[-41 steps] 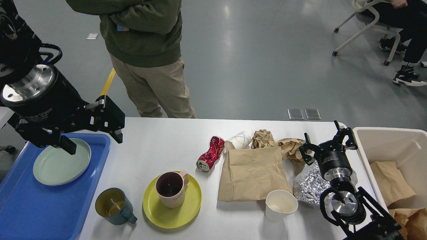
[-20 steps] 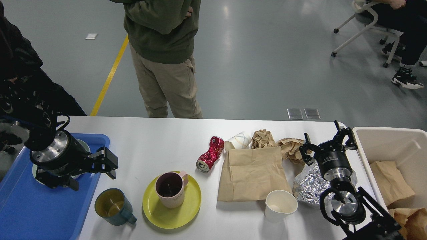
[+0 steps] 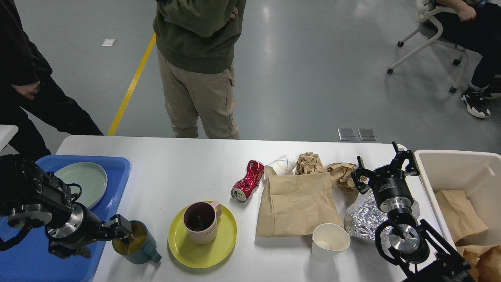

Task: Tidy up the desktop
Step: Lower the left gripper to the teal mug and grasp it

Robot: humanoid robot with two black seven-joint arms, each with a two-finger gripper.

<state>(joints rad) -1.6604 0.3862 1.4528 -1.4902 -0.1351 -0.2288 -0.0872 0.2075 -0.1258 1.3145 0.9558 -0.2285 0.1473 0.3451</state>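
Left claw (image 3: 117, 231) has dropped from over the blue tray (image 3: 117, 164) onto the teal mug (image 3: 137, 244) beside it on the table (image 3: 188, 164); we can't tell its opening. Right claw (image 3: 385, 166) gapes, empty.

Left gripper (image 3: 117, 229) — lower, at teal mug (image 3: 137, 244)

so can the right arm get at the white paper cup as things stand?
Probably yes. The right end effector hangs open above the crumpled foil, and the white paper cup stands just beside the foil, upright, with nothing over its open top.
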